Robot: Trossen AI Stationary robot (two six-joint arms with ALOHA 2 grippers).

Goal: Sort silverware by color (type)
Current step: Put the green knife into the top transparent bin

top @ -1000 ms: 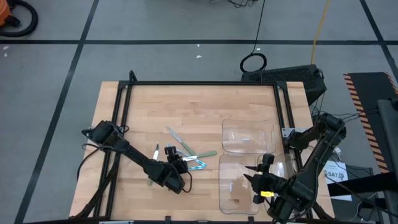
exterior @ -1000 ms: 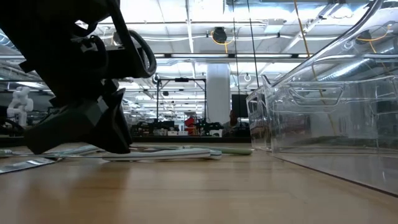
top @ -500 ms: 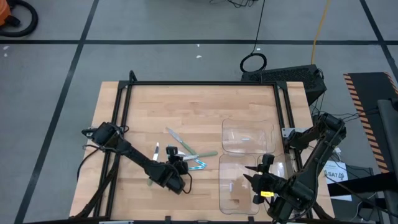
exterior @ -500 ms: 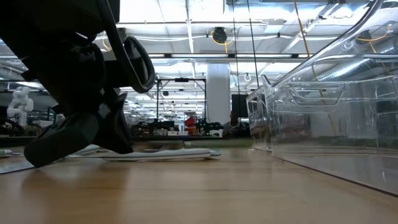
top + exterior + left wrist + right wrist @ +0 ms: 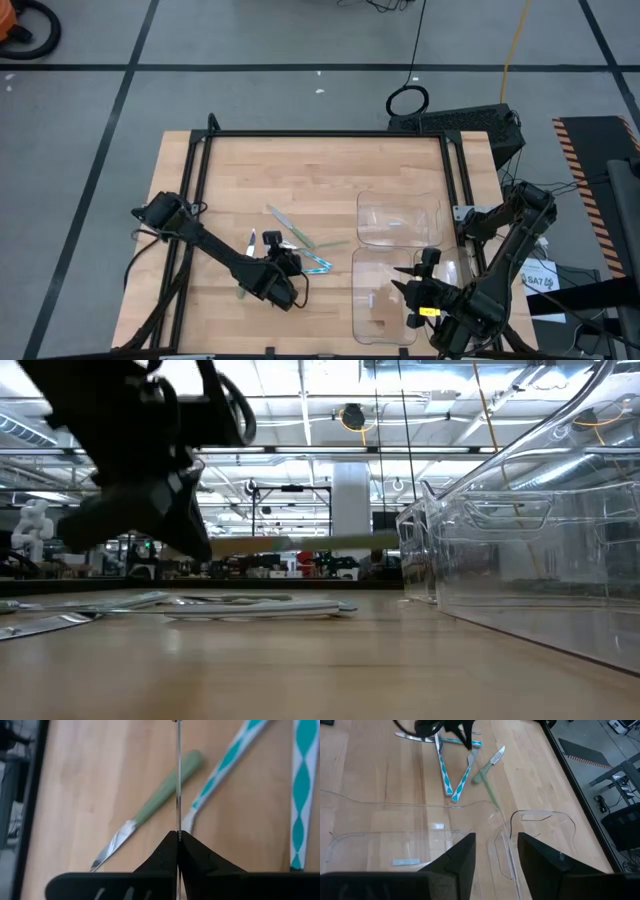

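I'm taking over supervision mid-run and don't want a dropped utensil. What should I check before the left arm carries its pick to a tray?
1. Left gripper shut on the green utensil: ok.
2. Utensil lifted off the table: ok, low view shows it in the air.
3. Only one utensil taken; teal-patterned pair and green knife remain on the wood: ok.
4. Grip security: cannot tell; utensil sticks out sideways, held near one end.
5. Trays free to receive: ok.
6. Right gripper out of the path: not ok, it sits over the near tray.
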